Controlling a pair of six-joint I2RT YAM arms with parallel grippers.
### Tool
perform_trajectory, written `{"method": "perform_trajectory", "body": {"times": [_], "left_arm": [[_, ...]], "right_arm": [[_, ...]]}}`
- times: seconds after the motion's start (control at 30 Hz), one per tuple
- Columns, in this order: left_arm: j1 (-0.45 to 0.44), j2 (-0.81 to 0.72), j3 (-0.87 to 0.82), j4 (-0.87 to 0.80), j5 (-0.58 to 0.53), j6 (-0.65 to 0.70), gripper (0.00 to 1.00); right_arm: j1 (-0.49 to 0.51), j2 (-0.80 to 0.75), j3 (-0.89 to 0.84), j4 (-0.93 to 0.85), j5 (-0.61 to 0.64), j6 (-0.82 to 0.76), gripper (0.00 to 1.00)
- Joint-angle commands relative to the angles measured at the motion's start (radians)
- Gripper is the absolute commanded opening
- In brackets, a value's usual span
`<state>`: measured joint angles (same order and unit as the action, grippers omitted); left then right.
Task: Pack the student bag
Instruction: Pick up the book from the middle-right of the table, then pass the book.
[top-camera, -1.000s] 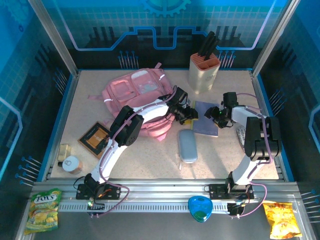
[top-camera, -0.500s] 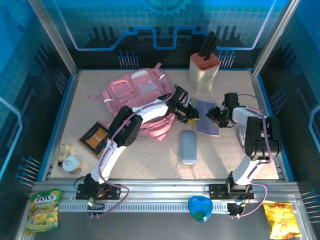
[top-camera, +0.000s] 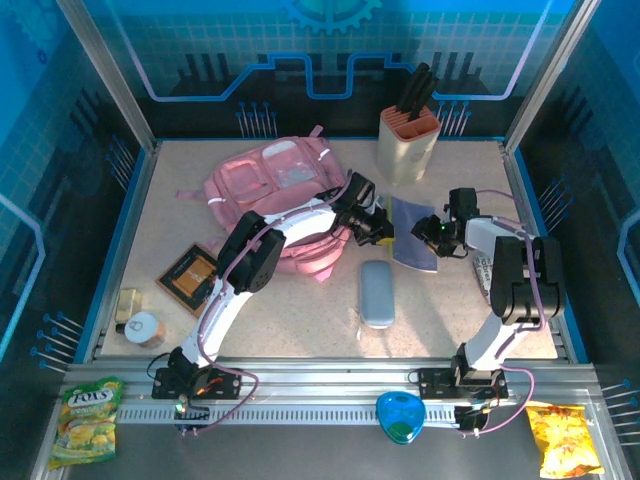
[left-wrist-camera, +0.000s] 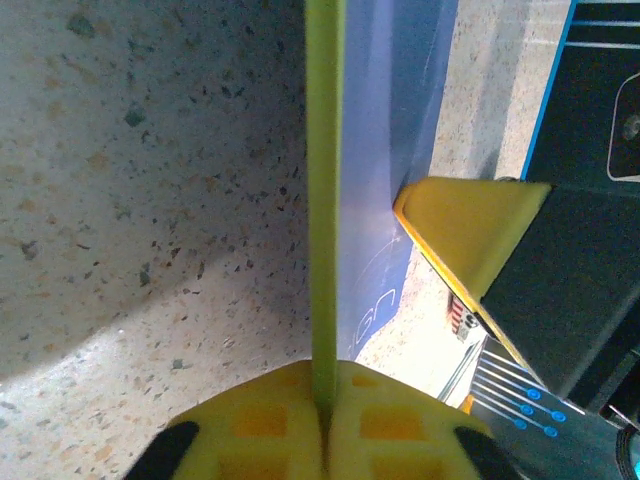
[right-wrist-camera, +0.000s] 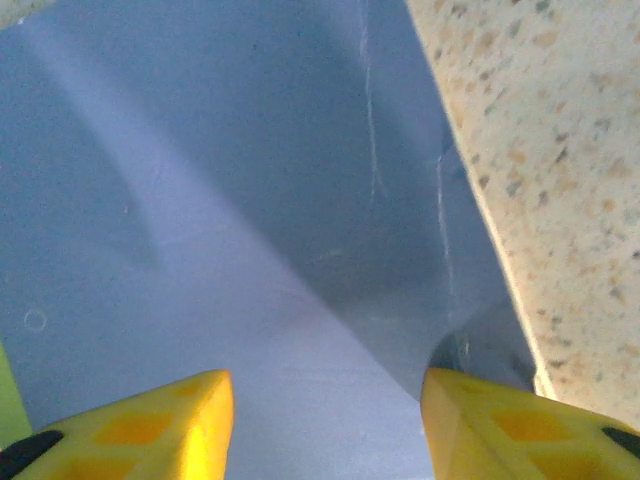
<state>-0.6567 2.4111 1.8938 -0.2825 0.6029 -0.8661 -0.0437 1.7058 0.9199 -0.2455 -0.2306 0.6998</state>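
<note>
The student bag (top-camera: 268, 185) lies flat at the far left-centre of the table, its near right edge just beside the left gripper (top-camera: 383, 228), which is clenched on the thin yellow-green edge of the blue notebook (top-camera: 412, 240). Over the last second that notebook has tipped up from lying flat, its left edge drawn slightly away from the bag, while the right gripper (top-camera: 427, 232) sits at its other side, fingers spread and grasping nothing. I judge the notebook is about to be carried to the bag, whose opening I cannot make out.
</note>
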Motion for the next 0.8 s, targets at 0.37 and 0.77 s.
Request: {"method": "perform_trajectory", "body": {"times": [0.37, 0.77], "left_arm": [[0.125, -0.482, -0.404, 0.184, -0.146, 0.013, 0.00], [0.281, -0.952, -0.954, 0.583, -0.391, -0.216, 0.00]], "right_arm": [[0.003, -0.300, -0.182, 0.303, -0.269, 0.182, 0.71], [0.304, -0.310, -0.215, 0.658, -0.212, 0.560, 0.80]]}}
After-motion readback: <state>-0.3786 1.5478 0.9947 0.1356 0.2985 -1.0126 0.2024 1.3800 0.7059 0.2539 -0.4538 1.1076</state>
